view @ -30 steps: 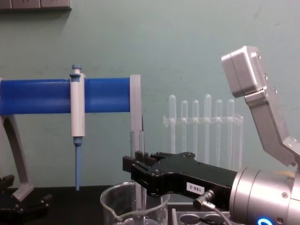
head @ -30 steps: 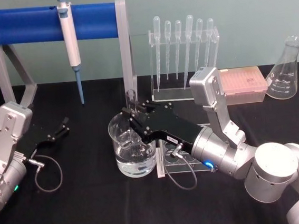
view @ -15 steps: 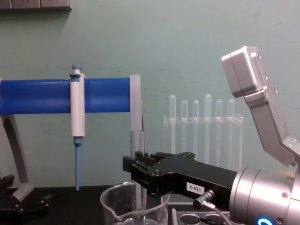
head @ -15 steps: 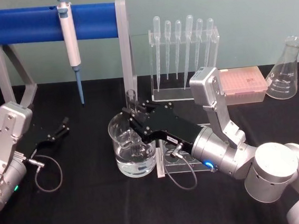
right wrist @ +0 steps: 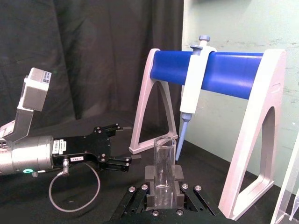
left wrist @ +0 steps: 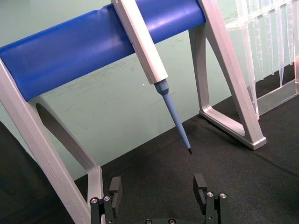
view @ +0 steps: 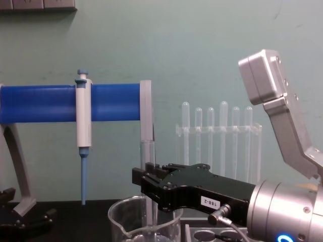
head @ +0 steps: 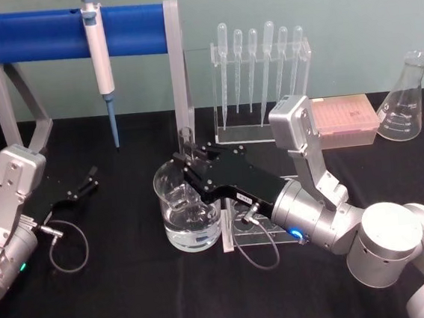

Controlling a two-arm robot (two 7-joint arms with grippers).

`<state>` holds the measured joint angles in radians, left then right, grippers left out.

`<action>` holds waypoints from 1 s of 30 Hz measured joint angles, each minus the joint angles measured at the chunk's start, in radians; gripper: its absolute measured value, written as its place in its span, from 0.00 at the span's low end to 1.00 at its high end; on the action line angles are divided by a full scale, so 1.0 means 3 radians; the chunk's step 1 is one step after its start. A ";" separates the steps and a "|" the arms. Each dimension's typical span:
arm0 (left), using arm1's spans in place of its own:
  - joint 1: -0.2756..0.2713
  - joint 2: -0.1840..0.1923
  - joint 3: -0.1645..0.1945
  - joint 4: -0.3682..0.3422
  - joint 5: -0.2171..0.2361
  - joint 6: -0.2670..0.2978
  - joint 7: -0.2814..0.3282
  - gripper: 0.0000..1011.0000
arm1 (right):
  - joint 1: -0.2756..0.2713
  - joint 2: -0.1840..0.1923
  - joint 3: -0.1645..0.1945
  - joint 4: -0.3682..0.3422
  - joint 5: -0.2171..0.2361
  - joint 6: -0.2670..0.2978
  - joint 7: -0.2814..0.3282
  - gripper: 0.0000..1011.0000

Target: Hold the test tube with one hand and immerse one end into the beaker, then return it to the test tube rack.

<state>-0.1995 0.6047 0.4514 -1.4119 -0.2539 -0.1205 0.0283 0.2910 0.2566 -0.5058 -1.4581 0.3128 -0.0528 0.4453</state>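
label [view: 209,201] on right gripper [view: 148,176]: "188-2"

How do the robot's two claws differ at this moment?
The right claw is shut on a glass tube, while the left claw is open and empty. The right claw reaches over the beaker, holding the tube upright with its lower end inside the beaker; the left claw sits low at the left, away from both. Both claws are black and blocky.

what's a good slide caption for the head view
Right gripper holds the test tube upright with its lower end in the beaker; left gripper sits open at the left.
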 joint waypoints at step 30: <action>0.0000 0.0000 0.0000 0.0000 0.0000 0.0000 0.0000 0.99 | 0.0000 0.0000 0.0000 0.0000 0.0000 0.0000 0.0000 0.22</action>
<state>-0.1995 0.6047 0.4514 -1.4120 -0.2539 -0.1205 0.0283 0.2910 0.2566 -0.5058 -1.4581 0.3127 -0.0527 0.4453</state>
